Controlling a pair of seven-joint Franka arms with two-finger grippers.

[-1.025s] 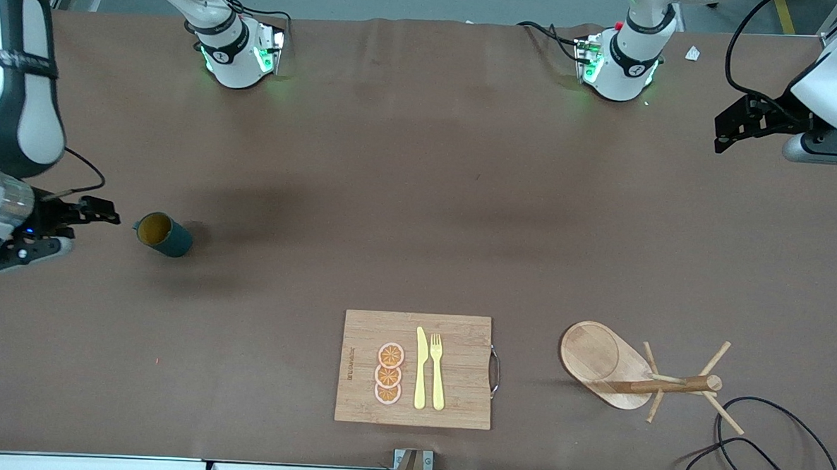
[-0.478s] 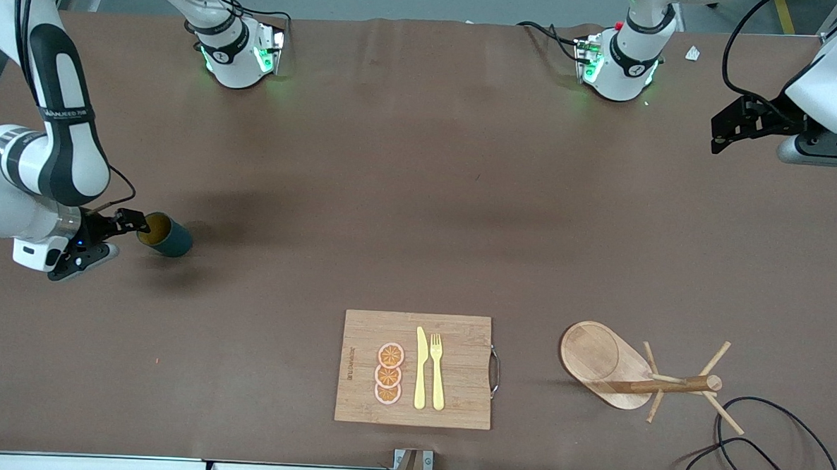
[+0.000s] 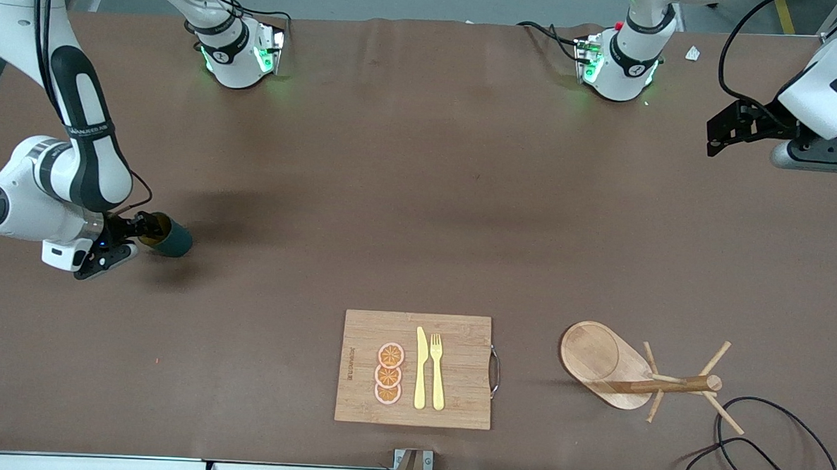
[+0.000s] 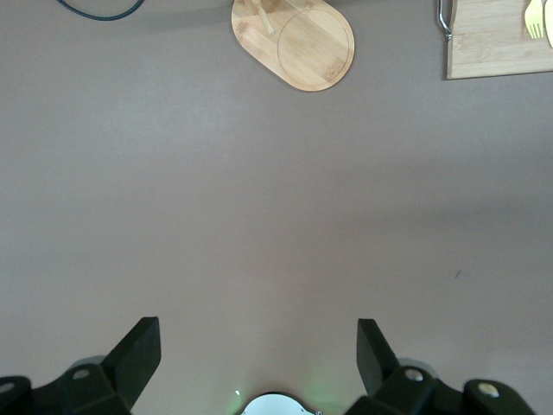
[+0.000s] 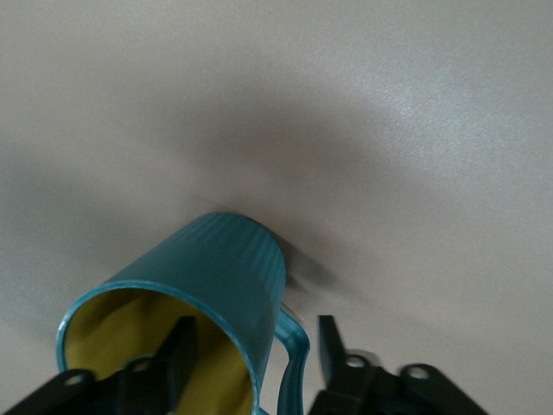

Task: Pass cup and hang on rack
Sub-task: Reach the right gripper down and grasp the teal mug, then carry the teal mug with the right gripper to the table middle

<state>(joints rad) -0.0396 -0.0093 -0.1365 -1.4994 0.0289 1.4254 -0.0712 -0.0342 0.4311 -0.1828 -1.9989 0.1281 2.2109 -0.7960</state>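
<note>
Teal cup (image 5: 203,298) wall sits betw. right gripper (image 5: 255,346) open fingers, one inside; left gripper (image 4: 259,354) wide open, waiting.

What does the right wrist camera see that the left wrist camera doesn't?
Only the right wrist view shows the cup, with the right gripper open astride its rim: one finger inside, one outside by the handle. Only the left wrist view shows the rack, a corner of the cutting board and the open left gripper, which waits up in the air. Both show the brown table.
</note>
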